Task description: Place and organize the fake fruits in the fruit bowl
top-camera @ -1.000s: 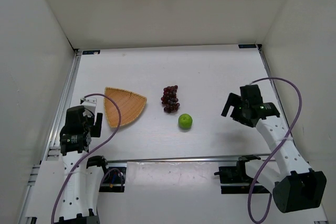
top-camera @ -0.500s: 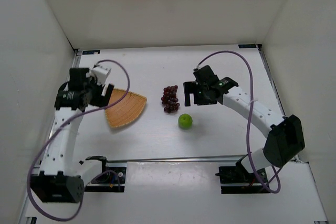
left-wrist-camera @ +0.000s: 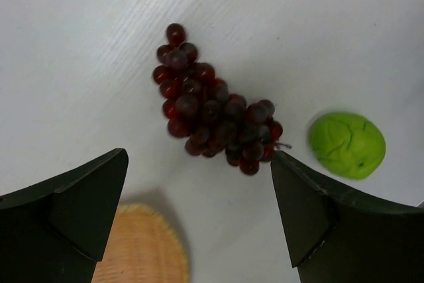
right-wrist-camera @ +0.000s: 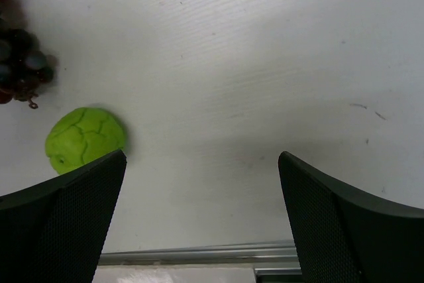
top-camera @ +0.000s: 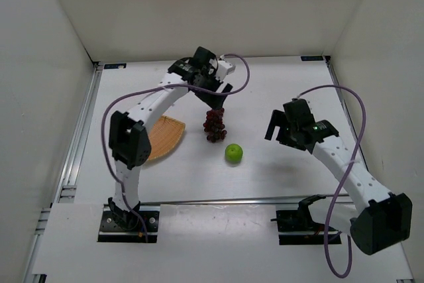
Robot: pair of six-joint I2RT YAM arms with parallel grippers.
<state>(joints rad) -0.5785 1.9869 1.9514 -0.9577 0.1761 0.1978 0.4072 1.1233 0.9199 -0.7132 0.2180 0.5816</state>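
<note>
left gripper (left-wrist-camera: 199, 156): spread wide, your nearer arm; grapes (left-wrist-camera: 212, 117) at its 12 o'clock
grapes axis: 10 to 4 o'clock
right gripper (right-wrist-camera: 202, 157): spread; apple (right-wrist-camera: 85, 138) at 9 o'clock

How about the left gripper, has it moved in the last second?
Yes. In the top view the left gripper swung from left of the basket to its right and farther from the bases, ending over the grapes, jaws open.
</note>
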